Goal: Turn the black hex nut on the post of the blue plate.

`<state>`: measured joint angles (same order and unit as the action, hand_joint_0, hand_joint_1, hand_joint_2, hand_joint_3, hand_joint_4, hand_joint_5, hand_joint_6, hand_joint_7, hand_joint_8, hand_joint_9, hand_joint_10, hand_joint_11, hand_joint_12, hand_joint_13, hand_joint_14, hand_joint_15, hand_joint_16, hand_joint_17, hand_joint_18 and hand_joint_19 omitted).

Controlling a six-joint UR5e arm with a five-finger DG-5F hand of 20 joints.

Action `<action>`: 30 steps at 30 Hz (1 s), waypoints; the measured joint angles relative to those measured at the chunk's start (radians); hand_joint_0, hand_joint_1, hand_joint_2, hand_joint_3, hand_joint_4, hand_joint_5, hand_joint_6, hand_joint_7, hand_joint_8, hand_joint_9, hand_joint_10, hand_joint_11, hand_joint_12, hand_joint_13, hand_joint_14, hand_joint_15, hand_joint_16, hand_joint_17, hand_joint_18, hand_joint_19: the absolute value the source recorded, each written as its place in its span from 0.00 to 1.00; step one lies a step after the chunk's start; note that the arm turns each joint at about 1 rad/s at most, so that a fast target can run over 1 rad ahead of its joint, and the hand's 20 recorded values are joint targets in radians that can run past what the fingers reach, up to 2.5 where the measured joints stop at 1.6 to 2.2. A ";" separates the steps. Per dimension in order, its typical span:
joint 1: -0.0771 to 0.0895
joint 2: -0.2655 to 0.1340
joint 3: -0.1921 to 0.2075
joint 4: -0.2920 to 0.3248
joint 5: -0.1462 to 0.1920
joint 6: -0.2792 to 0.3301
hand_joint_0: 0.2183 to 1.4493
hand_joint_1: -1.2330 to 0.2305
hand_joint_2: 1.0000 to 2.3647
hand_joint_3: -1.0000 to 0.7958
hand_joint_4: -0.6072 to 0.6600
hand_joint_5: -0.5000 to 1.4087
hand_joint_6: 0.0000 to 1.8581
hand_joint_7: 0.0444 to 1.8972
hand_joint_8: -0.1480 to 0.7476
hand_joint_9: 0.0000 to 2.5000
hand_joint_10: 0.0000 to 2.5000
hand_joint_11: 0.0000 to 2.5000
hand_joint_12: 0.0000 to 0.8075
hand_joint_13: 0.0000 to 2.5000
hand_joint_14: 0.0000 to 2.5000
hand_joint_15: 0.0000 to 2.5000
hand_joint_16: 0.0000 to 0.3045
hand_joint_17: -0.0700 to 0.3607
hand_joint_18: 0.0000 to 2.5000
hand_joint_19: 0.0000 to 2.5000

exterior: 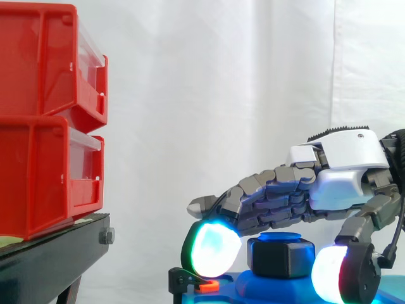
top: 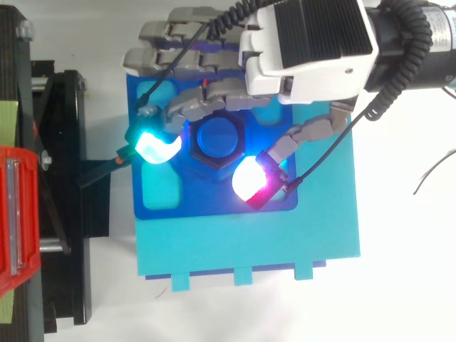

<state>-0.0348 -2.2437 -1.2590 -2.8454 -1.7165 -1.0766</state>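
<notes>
The black hex nut point(exterior: 280, 258) point(top: 208, 163) sits on the blue post point(top: 217, 138) in the middle of the blue plate point(top: 214, 204). My hand point(exterior: 342, 171) point(top: 306, 50) reaches in from the right and arches over the nut. One curled finger ends in a cyan glowing pad point(top: 153, 146) at the nut's left flank. The thumb's white-red pad point(top: 253, 182) sits at its near right corner. The nut is not yet pinched between these two pads. The other fingers lie stretched above the nut and hide its far side.
The blue plate rests on a larger cyan base point(top: 249, 249). Two stacked red bins point(exterior: 44, 126) stand on a black stand point(exterior: 50, 253) at the left, close to the plate's left edge. A small orange tab point(exterior: 209, 286) sits at the plate's left rim.
</notes>
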 measured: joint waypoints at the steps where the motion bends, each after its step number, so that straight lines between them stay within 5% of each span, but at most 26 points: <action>1: -0.001 0.000 0.000 0.000 0.000 0.000 0.19 0.24 0.00 0.28 0.52 0.10 0.27 0.36 0.29 0.00 0.00 0.00 0.35 0.00 0.00 0.00 0.14 0.39 0.00 0.00; 30: -0.011 0.001 0.000 -0.005 0.000 -0.005 0.23 0.30 0.00 0.28 0.61 0.13 0.27 0.47 0.30 0.00 0.00 0.00 0.35 0.00 0.00 0.00 0.13 0.37 0.00 0.00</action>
<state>-0.0455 -2.2431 -1.2592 -2.8502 -1.7165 -1.0814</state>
